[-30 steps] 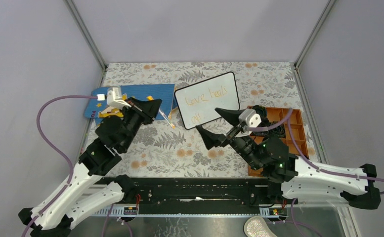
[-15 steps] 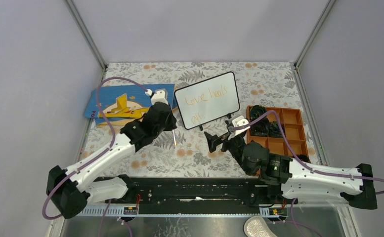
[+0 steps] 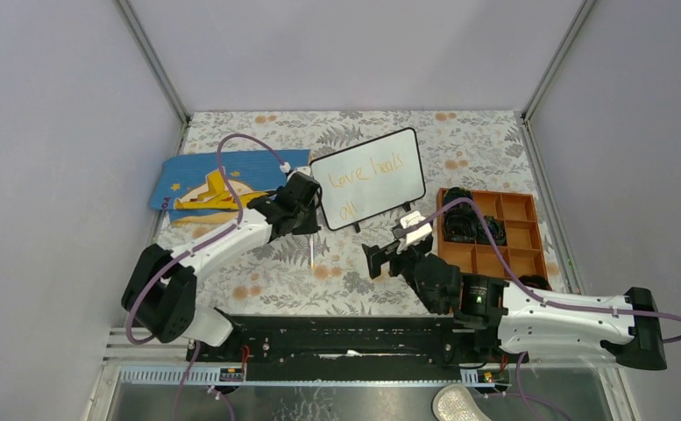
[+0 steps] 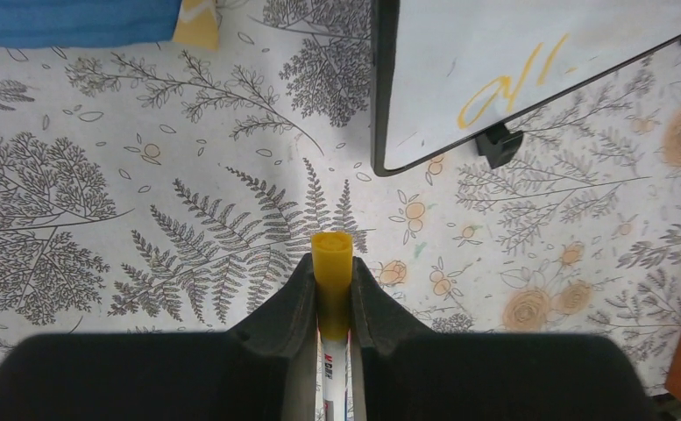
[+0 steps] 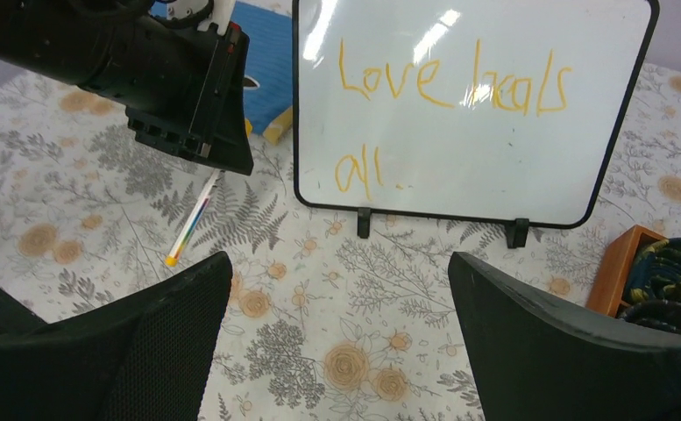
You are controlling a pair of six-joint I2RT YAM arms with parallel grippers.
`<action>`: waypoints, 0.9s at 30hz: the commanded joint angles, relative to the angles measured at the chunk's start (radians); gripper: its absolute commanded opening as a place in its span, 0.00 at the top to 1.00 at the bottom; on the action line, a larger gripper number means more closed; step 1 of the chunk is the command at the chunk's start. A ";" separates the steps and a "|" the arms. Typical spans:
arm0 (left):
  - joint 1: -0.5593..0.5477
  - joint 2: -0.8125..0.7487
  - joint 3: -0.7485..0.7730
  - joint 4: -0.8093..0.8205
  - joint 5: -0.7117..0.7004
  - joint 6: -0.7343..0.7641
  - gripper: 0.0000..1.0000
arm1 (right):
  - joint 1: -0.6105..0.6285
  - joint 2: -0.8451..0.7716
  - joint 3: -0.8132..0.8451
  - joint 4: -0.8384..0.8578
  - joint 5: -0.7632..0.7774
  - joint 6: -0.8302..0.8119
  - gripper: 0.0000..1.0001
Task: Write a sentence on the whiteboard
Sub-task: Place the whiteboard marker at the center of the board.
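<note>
From above, the left gripper (image 3: 307, 226) is seen clamped narrowly on a yellow-tipped marker (image 3: 311, 249), just left of the whiteboard (image 3: 391, 195), which stands mid-table bearing the sentence (image 3: 361, 173). An orange tray (image 3: 516, 209) lies to its right. In the left wrist view, the marker is pinched over floral cloth (image 4: 144, 175), near the board's near-left corner. In the right wrist view, the right gripper (image 5: 338, 263) is spread wide and empty, with open cloth before the board's near edge.

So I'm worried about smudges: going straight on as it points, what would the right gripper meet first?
Probably the whiteboard, near its lower edge, squarely ahead of the open right gripper. Depth is unclear; the tablecloth could come first.
</note>
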 commanded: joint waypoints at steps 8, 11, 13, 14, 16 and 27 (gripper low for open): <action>0.004 0.092 -0.016 0.016 -0.006 -0.004 1.00 | -0.004 0.040 0.044 -0.110 0.027 0.050 0.00; 0.004 0.099 -0.048 0.030 -0.007 -0.008 0.99 | -0.004 0.043 0.038 -0.106 0.026 0.058 0.00; 0.004 0.107 -0.072 0.041 -0.006 -0.014 0.99 | -0.004 0.046 0.038 -0.109 0.029 0.062 0.00; 0.004 0.112 -0.083 0.049 -0.003 -0.014 0.99 | -0.004 0.046 0.039 -0.111 0.032 0.063 0.00; 0.004 0.121 -0.106 0.066 -0.001 -0.020 0.98 | -0.004 0.048 0.040 -0.114 0.037 0.062 0.00; 0.005 0.192 -0.115 0.107 -0.032 -0.046 0.85 | -0.004 0.060 0.059 -0.124 0.064 0.064 0.00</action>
